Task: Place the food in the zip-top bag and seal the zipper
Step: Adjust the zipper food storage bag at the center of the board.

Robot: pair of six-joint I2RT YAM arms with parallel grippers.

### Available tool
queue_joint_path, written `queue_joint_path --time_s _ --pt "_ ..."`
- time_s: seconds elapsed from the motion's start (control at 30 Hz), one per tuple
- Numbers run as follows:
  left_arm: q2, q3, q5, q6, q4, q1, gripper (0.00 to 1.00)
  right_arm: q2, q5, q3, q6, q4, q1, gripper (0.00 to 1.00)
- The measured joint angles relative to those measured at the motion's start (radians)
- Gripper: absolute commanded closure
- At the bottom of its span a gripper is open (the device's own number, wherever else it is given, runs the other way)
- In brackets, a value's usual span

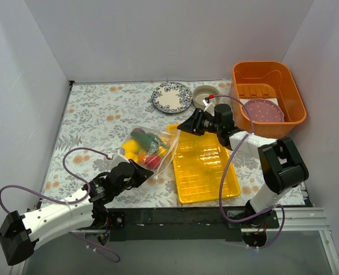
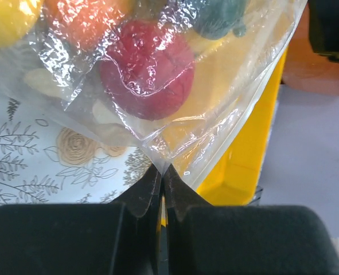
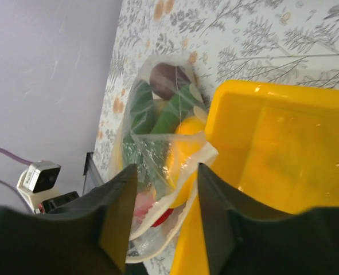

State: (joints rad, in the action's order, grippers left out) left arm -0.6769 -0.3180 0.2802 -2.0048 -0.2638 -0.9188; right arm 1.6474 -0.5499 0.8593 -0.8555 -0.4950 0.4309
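The zip-top bag (image 1: 152, 146) lies left of the yellow tray with the food (image 1: 141, 146) inside it: red, yellow, orange, green and dark purple pieces. My left gripper (image 1: 141, 168) is shut on the bag's near corner (image 2: 160, 163); a red piece (image 2: 146, 71) shows through the plastic just beyond it. My right gripper (image 1: 186, 125) is open at the bag's far right end. In the right wrist view its fingertips (image 3: 163, 192) straddle the bag's mouth. There the zipper (image 3: 199, 163) curls as a pale strip with its two sides apart.
The yellow ribbed tray (image 1: 206, 172) lies right of the bag, touching it. An orange basket (image 1: 289, 86) holding a pink plate (image 1: 264, 110) stands at the back right. A patterned plate (image 1: 171, 97) and a small bowl (image 1: 205, 94) sit at the back.
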Motion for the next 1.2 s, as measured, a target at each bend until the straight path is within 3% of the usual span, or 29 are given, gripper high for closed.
queue_joint_path --time_s 0.13,0.23,0.27,0.43,0.7,1.2 --pt "-0.048 0.000 -0.008 0.000 0.000 0.000 0.96 -0.078 0.051 -0.030 0.032 0.049 -0.020 0.25" --pt "-0.053 0.000 -0.011 0.000 0.012 0.000 0.93 -0.193 0.083 -0.058 0.054 0.114 -0.018 0.04" --pt "-0.054 0.000 -0.015 0.000 0.017 0.000 0.93 -0.236 0.090 -0.065 0.061 0.140 -0.015 0.02" --pt "-0.056 0.000 -0.035 0.000 0.051 0.000 0.90 -0.331 0.096 -0.132 0.056 0.177 0.034 0.02" --pt "-0.052 -0.037 -0.060 0.011 0.060 0.000 0.87 -0.332 0.104 -0.171 -0.010 0.244 0.175 0.02" --pt "-0.069 -0.067 -0.090 0.026 0.061 0.000 0.87 -0.209 0.168 -0.167 -0.047 0.258 0.227 0.02"
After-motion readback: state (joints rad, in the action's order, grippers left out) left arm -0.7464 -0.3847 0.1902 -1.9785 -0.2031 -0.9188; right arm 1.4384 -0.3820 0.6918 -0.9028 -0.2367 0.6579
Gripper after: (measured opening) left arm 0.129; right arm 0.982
